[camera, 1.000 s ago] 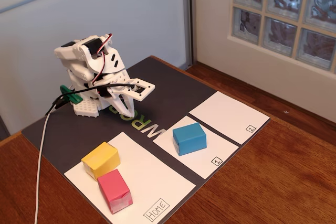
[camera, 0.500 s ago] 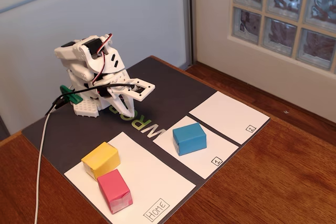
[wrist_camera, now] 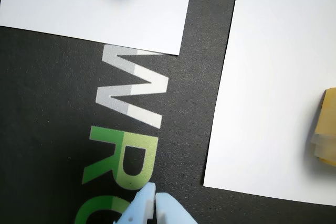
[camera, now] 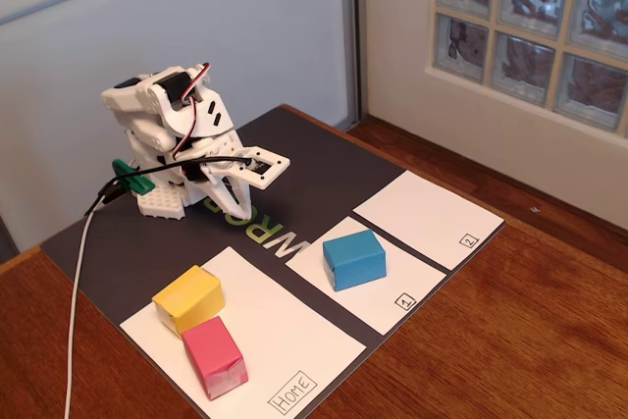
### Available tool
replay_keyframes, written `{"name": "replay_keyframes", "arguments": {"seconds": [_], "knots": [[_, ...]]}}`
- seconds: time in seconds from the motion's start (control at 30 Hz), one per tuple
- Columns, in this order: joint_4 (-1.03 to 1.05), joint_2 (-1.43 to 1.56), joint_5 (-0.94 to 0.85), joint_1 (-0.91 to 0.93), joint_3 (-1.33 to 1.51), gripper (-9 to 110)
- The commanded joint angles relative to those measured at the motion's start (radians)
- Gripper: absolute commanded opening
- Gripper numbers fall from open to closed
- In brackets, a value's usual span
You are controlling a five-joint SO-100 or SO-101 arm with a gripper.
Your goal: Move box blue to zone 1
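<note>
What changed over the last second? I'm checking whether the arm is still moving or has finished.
Nothing visibly changed. The arm stays folded at the back of the mat with its gripper clear of everything, the blue box sits on the sheet marked 1, and the yellow box and pink box lie on the Home sheet as before.

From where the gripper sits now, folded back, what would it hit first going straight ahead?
The gripper, jaws shut, points down at the dark mat. It would likely meet the mat at the green lettering first, not the blue box; depth is unclear.
</note>
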Motion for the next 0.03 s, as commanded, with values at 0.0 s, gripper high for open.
{"name": "replay_keyframes", "arguments": {"seconds": [0.0], "knots": [[0.011,0.052,0.0,0.006,0.054,0]]}}
